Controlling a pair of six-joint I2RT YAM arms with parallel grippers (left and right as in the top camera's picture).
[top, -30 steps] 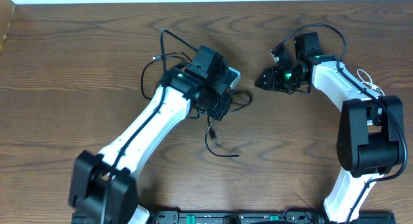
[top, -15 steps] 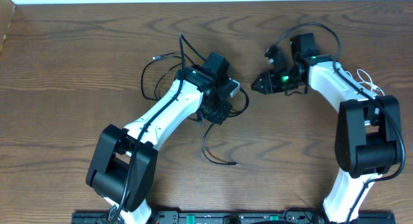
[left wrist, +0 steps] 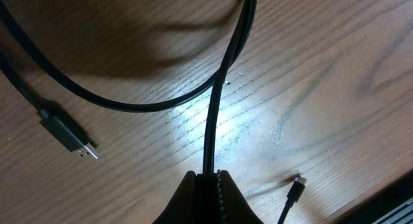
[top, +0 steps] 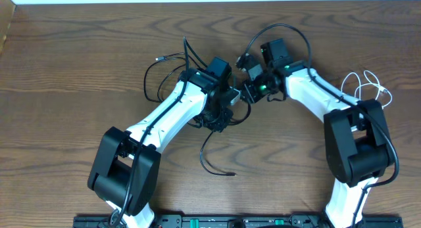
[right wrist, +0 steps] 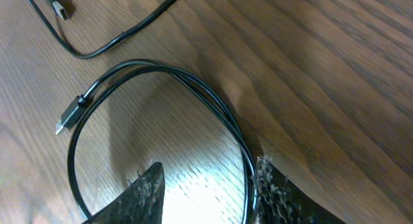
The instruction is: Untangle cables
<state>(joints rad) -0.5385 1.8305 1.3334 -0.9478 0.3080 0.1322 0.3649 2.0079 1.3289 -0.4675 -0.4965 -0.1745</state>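
The black cable (top: 202, 157) loops around the table's middle, and one plug end (top: 231, 173) lies toward the front. My left gripper (left wrist: 208, 179) is shut on this black cable (left wrist: 213, 114), which runs straight up out of the closed fingers. Just to the right of it in the overhead view, my right gripper (top: 245, 91) is open. In the right wrist view a double strand of black cable (right wrist: 226, 114) passes between the fingers (right wrist: 277, 192), lying against the right one. The white cable (top: 368, 85) lies in loops at the far right, beside the right arm.
A flat plug (left wrist: 68, 133) and a small plug (left wrist: 295, 185) of black cord rest on the wood near the left gripper. More black loops (top: 152, 80) lie left of the left wrist. The table's back edge (top: 210, 0) runs along the top.
My right gripper has moved left and down, closing in on the left gripper and coming over the black cable. The left arm swung earlier and now holds still; the cable's tail shifted slightly.
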